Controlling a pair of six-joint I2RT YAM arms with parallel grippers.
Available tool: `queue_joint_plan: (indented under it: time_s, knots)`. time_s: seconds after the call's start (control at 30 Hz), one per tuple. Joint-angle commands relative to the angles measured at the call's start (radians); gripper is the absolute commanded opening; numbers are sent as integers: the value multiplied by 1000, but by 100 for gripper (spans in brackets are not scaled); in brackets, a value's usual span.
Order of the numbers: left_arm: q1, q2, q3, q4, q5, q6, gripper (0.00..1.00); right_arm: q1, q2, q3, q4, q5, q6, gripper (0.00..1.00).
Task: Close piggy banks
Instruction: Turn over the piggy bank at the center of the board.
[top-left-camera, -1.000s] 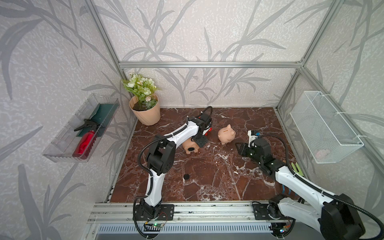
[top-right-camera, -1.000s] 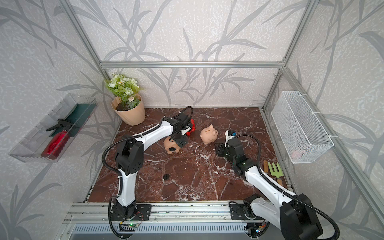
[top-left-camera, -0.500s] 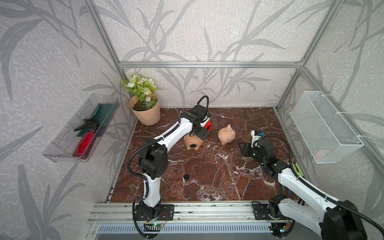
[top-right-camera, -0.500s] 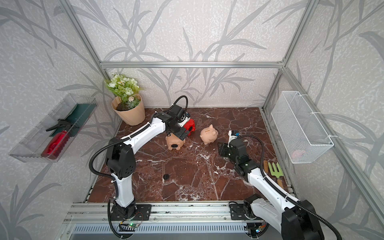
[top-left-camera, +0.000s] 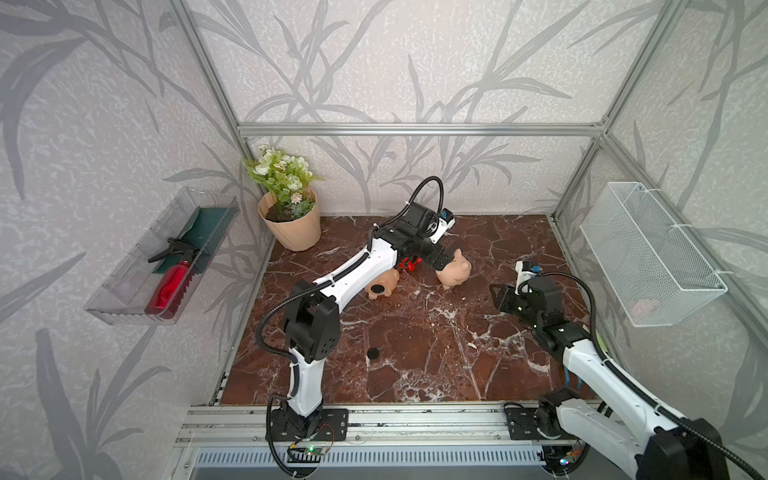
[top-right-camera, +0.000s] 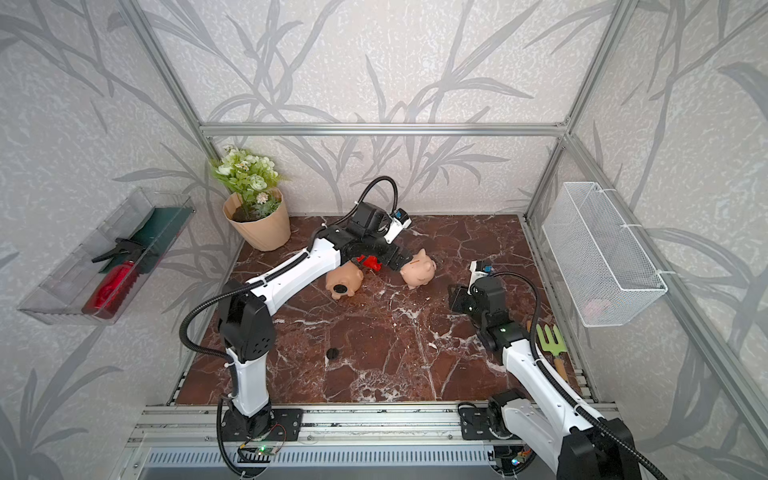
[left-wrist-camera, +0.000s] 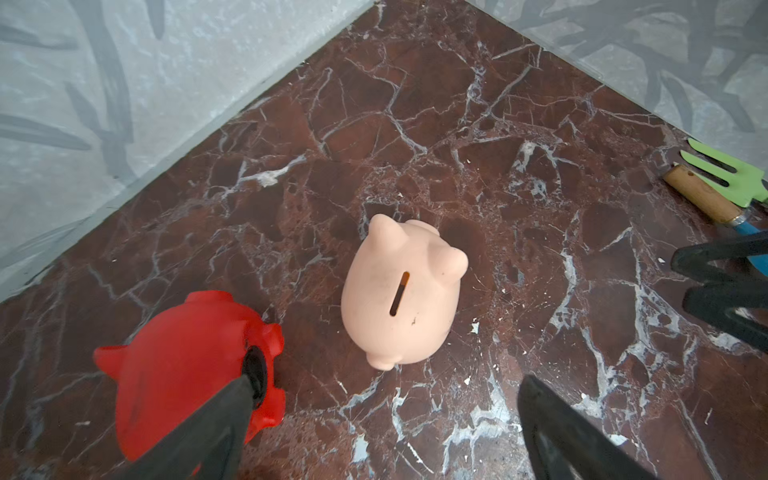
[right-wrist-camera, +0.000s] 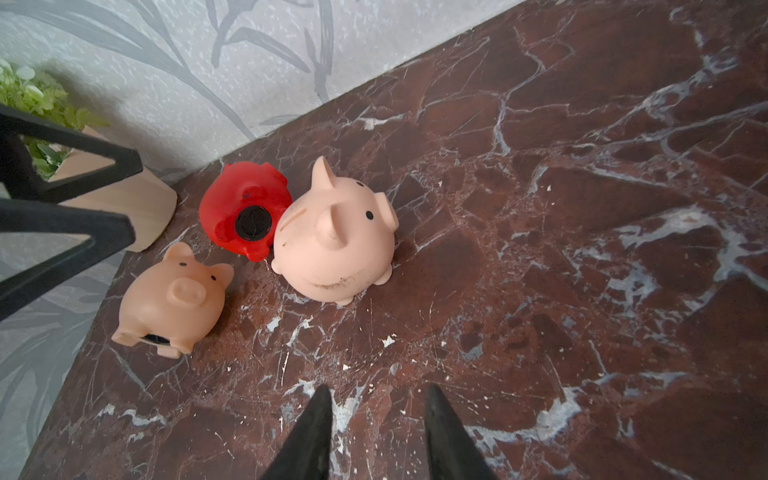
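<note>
The left arm (top-left-camera: 357, 270) stretches far forward, the left gripper (left-wrist-camera: 386, 382) spread wide, tips angled down; the right arm (top-left-camera: 582, 357) sits low, the right gripper (right-wrist-camera: 378, 390) narrowly parted, empty.

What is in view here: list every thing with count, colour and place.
piggy bank on its feet: one, peach, table middle-back
piggy bank on its side: one, peach, nearer the flowerpot
red piggy bank: one, red, on its side behind those two, black plug in belly
loose disc: one, black, table front
flowerpot: one, peach, back left corner, white flowers
tray: one, clear, left wall
spray bottle: one, red, in tray
basket: one, white wire, right wall
garden fork: one, green, table right edge
table: one, red-brown marble
left gripper: black, open, above the piggy banks
right gripper: black, open, empty, right of them
</note>
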Motion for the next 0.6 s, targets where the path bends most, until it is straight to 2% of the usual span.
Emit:
queue_joint_plan:
  time_s: [0.0,0.27,0.43,0.57]
  knots:
    - [-11,62,67,0,70,41,99,-5,-17,14,-55,-14,-33,38]
    - [-22,240,245,-84,104,139,99,-19,-24,9,-59,-28,-40,38]
    - [-24,356,371,-149,186,203,99,-25,-22,8,-61,-41,-38,38]
    - [-25,401,407,-156,229,240,99,-31,-22,4,-63,-48,-40,38]
